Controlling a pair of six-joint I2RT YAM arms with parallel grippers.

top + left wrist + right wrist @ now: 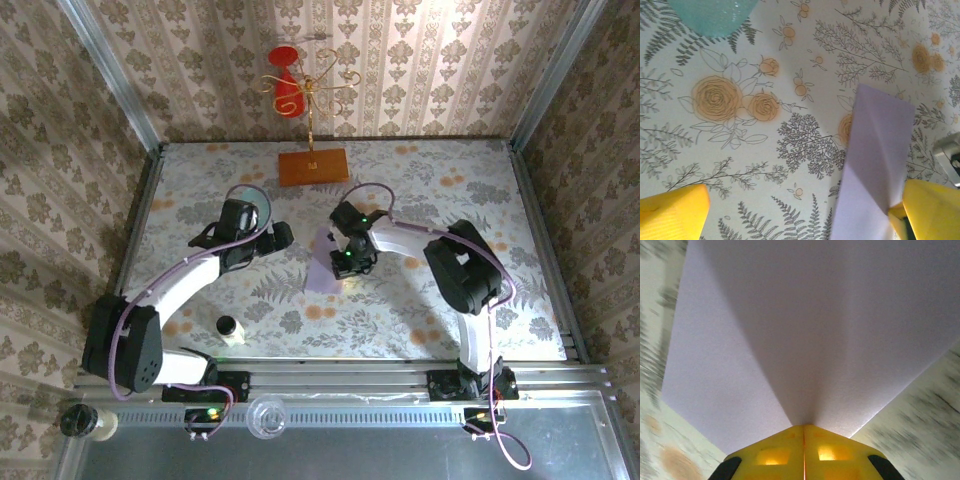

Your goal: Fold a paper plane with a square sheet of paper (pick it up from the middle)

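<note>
Lilac sheet of paper point(805, 330): you see it folded to a narrow strip, mid-table point(420, 190) | your right gripper point(803, 429): fingers together, pinching its crease | your left gripper point(802, 212): fingers wide apart, just beside the strip.

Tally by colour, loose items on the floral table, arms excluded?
Lilac: 1, paper
Teal: 1, cup
Red: 1, goblet
White: 1, small bottle
Gold with orange-brown: 1, wire stand
Total: 5
</note>
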